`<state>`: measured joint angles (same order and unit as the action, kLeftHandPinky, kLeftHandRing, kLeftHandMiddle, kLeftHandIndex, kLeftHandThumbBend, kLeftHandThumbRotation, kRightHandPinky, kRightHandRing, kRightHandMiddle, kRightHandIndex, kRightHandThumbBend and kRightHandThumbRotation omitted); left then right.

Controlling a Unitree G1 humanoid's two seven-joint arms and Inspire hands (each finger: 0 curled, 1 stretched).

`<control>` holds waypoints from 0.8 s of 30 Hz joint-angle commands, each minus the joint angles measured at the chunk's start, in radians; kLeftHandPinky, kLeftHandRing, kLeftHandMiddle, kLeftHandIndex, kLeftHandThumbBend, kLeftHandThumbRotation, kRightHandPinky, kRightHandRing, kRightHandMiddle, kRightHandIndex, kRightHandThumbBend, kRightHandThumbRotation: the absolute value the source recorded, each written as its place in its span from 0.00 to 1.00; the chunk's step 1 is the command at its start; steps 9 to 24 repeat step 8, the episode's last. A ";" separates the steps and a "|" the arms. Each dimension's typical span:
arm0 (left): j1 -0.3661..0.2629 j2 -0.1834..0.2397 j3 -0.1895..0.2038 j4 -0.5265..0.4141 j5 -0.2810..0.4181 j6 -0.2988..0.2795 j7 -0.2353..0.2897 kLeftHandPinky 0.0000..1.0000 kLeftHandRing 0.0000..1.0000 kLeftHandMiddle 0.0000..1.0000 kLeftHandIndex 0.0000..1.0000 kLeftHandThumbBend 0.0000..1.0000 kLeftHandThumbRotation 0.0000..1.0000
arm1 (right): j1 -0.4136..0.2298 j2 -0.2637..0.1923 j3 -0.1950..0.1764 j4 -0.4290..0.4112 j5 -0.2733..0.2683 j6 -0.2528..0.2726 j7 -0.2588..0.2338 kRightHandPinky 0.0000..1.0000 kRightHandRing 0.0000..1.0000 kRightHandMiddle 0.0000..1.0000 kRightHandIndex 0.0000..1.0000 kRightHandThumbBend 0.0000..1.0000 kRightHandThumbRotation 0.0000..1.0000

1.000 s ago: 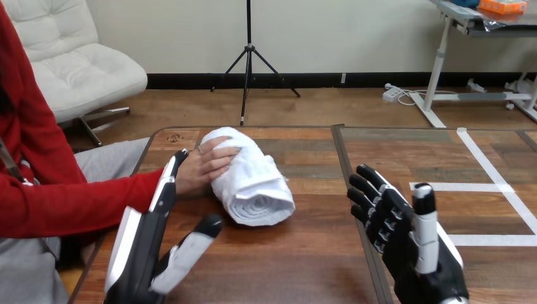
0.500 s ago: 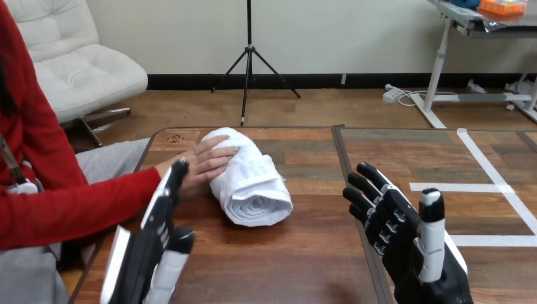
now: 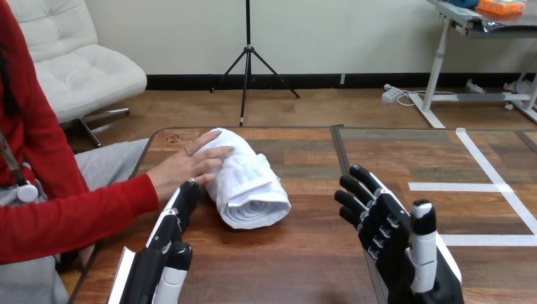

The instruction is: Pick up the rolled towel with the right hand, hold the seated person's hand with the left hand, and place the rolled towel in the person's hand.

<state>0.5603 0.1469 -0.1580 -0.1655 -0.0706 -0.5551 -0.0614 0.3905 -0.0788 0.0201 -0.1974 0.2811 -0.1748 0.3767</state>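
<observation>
Right hand (image 3: 398, 246) splayed, apart from rolled towel (image 3: 252, 189); person's hand (image 3: 180, 168) on it.

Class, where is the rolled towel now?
Head view: the rolled towel lies on the table, left of centre, the person's hand resting on its left side, the right hand apart at its right.

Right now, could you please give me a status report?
Both open: left hand beside the person's hand, right hand apart from the rolled towel. Towel on table, person's hand resting on it. Nothing blocking.
</observation>
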 commanded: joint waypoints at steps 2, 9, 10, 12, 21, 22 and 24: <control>-0.016 -0.028 -0.014 -0.069 -0.026 0.007 -0.019 0.99 0.94 0.93 0.92 0.82 1.00 | -0.025 0.016 0.018 -0.004 -0.006 -0.049 0.007 0.97 0.94 0.94 0.93 1.00 1.00; -0.012 -0.026 -0.017 -0.068 -0.046 0.017 -0.037 1.00 0.95 0.94 0.92 0.80 1.00 | -0.023 0.020 0.026 0.008 -0.001 -0.063 0.009 0.97 0.94 0.94 0.93 1.00 1.00; -0.012 -0.026 -0.017 -0.068 -0.046 0.017 -0.037 1.00 0.95 0.94 0.92 0.80 1.00 | -0.023 0.020 0.026 0.008 -0.001 -0.063 0.009 0.97 0.94 0.94 0.93 1.00 1.00; -0.012 -0.026 -0.017 -0.068 -0.046 0.017 -0.037 1.00 0.95 0.94 0.92 0.80 1.00 | -0.023 0.020 0.026 0.008 -0.001 -0.063 0.009 0.97 0.94 0.94 0.93 1.00 1.00; -0.012 -0.026 -0.017 -0.068 -0.046 0.017 -0.037 1.00 0.95 0.94 0.92 0.80 1.00 | -0.023 0.020 0.026 0.008 -0.001 -0.063 0.009 0.97 0.94 0.94 0.93 1.00 1.00; -0.012 -0.026 -0.017 -0.068 -0.046 0.017 -0.037 1.00 0.95 0.94 0.92 0.80 1.00 | -0.023 0.020 0.026 0.008 -0.001 -0.063 0.009 0.97 0.94 0.94 0.93 1.00 1.00; -0.012 -0.026 -0.017 -0.068 -0.046 0.017 -0.037 1.00 0.95 0.94 0.92 0.80 1.00 | -0.023 0.020 0.026 0.008 -0.001 -0.063 0.009 0.97 0.94 0.94 0.93 1.00 1.00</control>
